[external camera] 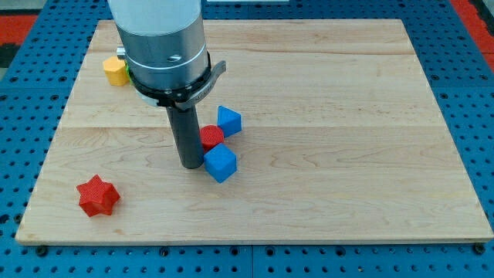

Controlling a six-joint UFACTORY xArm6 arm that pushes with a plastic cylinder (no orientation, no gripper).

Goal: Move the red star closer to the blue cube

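Observation:
The red star (97, 195) lies near the board's bottom left corner. The blue cube (221, 163) sits near the middle of the board. My tip (191, 164) rests on the board just left of the blue cube, nearly touching it, and well to the right of the red star. A small red block (211, 137) sits directly above the blue cube, against the rod. Another blue block (229, 120) lies just up and right of the red block.
A yellow block (116, 70) sits at the upper left, with a bit of green showing behind it, partly hidden by the arm's grey body (162, 46). The wooden board (347, 154) is bordered by a blue pegboard surface.

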